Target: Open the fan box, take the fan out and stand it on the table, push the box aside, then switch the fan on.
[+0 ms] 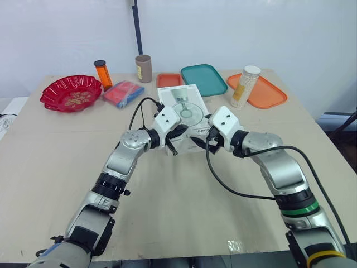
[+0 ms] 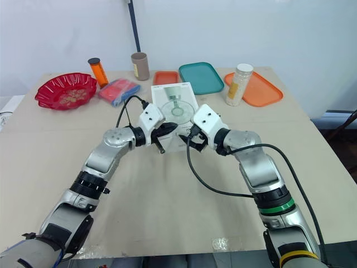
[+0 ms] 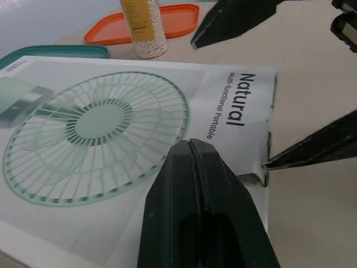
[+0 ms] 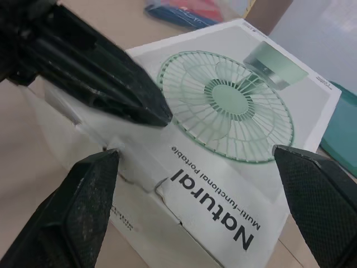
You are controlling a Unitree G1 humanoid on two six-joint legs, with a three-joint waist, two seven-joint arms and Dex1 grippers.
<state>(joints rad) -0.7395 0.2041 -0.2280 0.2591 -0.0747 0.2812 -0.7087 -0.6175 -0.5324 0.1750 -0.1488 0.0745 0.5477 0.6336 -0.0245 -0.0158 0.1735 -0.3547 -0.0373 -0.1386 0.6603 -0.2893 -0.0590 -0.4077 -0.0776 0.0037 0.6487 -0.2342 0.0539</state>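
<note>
Left eye view, 1 fan box (image 1: 187, 106), L claw (image 3: 192, 146) closed, R claw (image 4: 195, 152) wide

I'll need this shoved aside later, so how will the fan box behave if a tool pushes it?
The fan box lies flat on the table, so it should slide rather than tip or roll. Its cardboard end flap looks creased, so it probably buckles under a pointed push.
</note>
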